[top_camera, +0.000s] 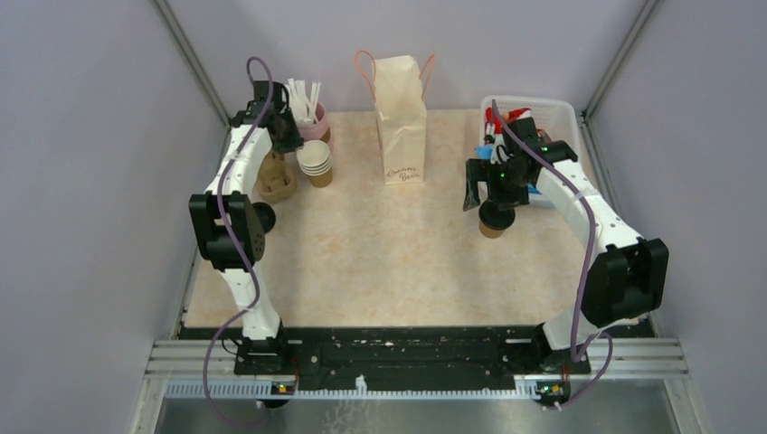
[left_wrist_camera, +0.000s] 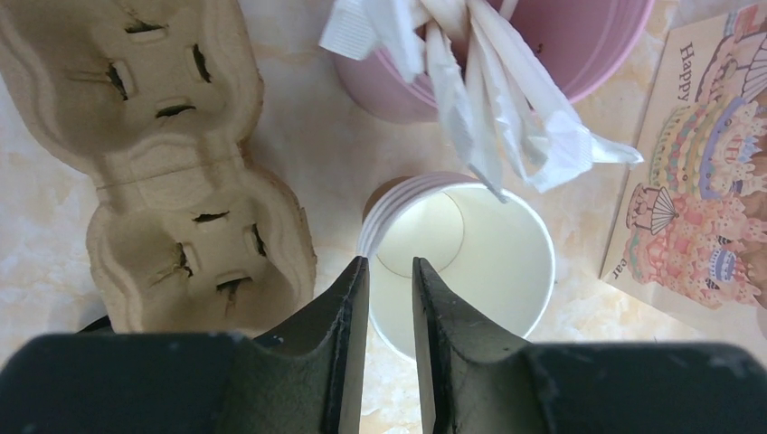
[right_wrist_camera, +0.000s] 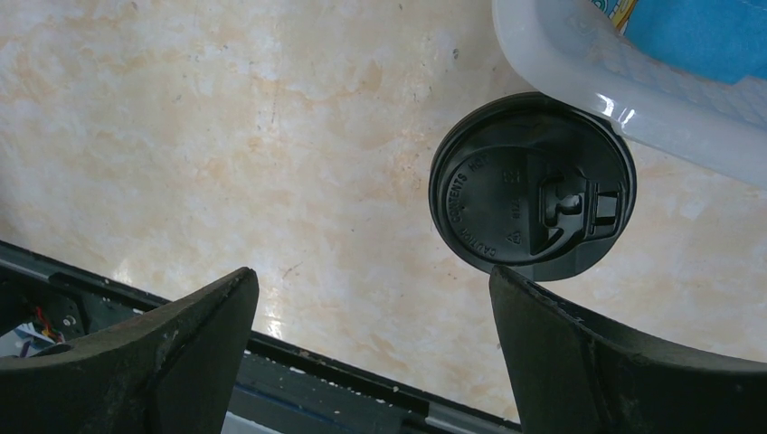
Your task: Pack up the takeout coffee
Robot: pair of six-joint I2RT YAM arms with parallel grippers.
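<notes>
One takeout coffee [top_camera: 494,221], a brown cup with a black lid [right_wrist_camera: 532,185], stands on the table beside the white basket. My right gripper [right_wrist_camera: 371,280] hovers above it, wide open. The lid lies just past my right fingertip, not between the jaws. A round black shape [top_camera: 263,215] by my left arm's elbow may be a second lid; I cannot tell. My left gripper [left_wrist_camera: 391,264] hangs over the stack of lidless cups [left_wrist_camera: 470,262]. Its jaws stand a narrow gap apart with nothing in them. The paper bag [top_camera: 401,117] stands upright at the back centre.
A cardboard cup carrier [left_wrist_camera: 163,154] lies left of the cup stack. Behind the stack is a pink cup of white straws [left_wrist_camera: 561,45]. The paper bag stands to the right. The white basket [top_camera: 561,113] of items sits back right.
</notes>
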